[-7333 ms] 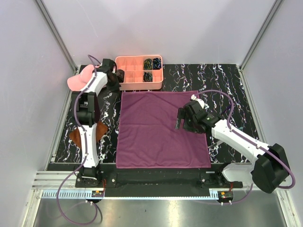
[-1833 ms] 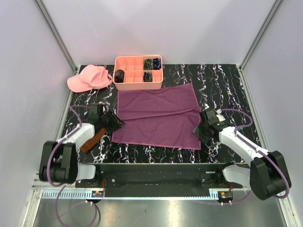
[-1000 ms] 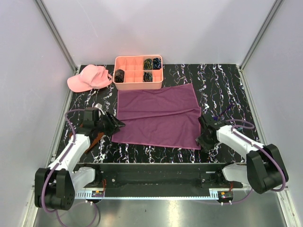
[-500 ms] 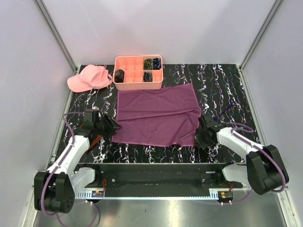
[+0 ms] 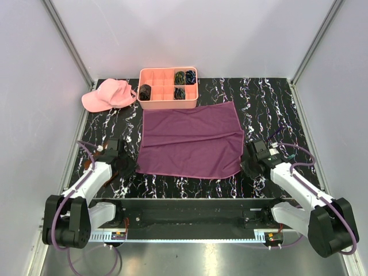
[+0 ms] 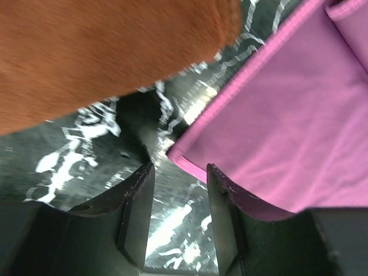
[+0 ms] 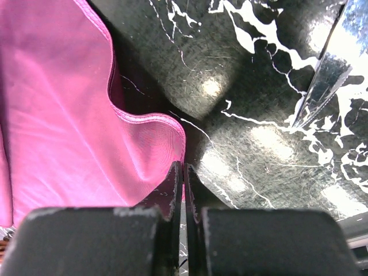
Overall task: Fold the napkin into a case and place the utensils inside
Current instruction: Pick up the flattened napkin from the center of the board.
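The magenta napkin (image 5: 192, 141) lies flat in the middle of the black marbled table, its right edge slightly curled. My right gripper (image 5: 244, 164) is shut on the napkin's near right corner; in the right wrist view the cloth's (image 7: 63, 126) hem runs between the closed jaws (image 7: 184, 170). My left gripper (image 5: 127, 165) is open at the near left corner. In the left wrist view that corner (image 6: 176, 155) lies just ahead of the gap (image 6: 179, 175), and bare table shows between the fingers (image 6: 138, 213). The utensils are not clearly in view.
A rust-brown cloth (image 6: 103, 52) lies beside the left gripper. A pink compartment tray (image 5: 168, 96) with dark coiled bundles and a pink cap (image 5: 106, 95) sit at the back left. A slim silvery piece (image 7: 325, 80) lies right of the right gripper; I cannot tell what it is.
The right gripper has shut on the napkin's near right corner. The left gripper has dropped toward the near left corner and opened partway. The napkin's right edge has curled.
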Tool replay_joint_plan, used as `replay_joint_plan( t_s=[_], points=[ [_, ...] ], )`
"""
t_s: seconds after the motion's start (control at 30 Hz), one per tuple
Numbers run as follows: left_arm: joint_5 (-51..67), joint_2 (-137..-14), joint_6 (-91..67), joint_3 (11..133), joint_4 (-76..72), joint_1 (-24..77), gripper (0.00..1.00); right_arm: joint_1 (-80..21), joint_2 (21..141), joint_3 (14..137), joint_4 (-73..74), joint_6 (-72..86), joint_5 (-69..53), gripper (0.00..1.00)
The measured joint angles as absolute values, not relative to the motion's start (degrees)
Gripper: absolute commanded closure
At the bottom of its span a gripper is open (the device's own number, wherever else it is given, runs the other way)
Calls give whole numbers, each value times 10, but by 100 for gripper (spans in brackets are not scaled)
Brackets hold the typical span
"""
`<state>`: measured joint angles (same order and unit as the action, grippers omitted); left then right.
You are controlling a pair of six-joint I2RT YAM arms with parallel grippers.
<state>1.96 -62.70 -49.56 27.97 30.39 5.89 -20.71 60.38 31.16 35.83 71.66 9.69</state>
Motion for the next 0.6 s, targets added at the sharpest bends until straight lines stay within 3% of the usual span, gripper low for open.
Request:
replay_joint_plan(
  t_s=[0.6],
  points=[
    [-129,-687,-498,329,331,159,58,-207,603,311,348,690,99,100]
  ],
)
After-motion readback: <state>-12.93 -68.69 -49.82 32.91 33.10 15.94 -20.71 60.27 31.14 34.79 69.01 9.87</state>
